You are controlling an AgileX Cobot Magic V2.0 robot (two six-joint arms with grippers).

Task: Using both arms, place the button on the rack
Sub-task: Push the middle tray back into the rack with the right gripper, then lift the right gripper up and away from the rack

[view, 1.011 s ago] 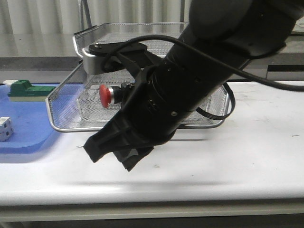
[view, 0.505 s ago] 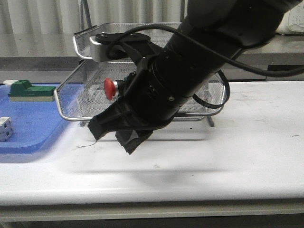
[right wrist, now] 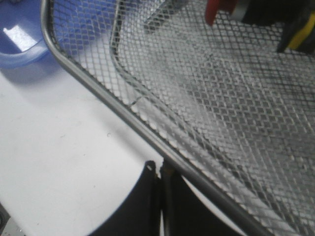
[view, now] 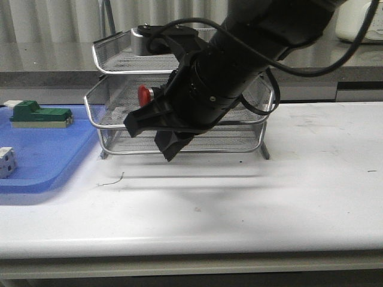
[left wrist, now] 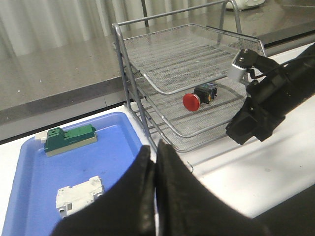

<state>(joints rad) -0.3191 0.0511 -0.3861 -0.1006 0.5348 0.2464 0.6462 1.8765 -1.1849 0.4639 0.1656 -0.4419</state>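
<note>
The silver wire rack [view: 111,57] stands at mid-table with its tiers stacked. The button [view: 143,94] lies on its side on the middle tier, red head [left wrist: 191,102] toward the tier's left side. My right gripper [view: 133,127] is shut and empty, its tips [right wrist: 160,169] right against the middle tier's front rim, with the mesh [right wrist: 221,113] beyond. The button's red head [right wrist: 215,11] shows at the edge of the right wrist view. My left gripper [left wrist: 155,155] is shut on nothing, held above the table between tray and rack; it is out of the front view.
A flat blue tray [view: 42,155] lies left of the rack, holding a green block [view: 39,115] and a white cube [view: 6,162]. A white block [left wrist: 78,191] also lies in it. A thin wire scrap [view: 112,180] lies on the white table before the rack.
The middle tier has slid back into the rack with the button on it, and my right gripper moved up and back with its front rim. Earlier it stuck far out to the front.
</note>
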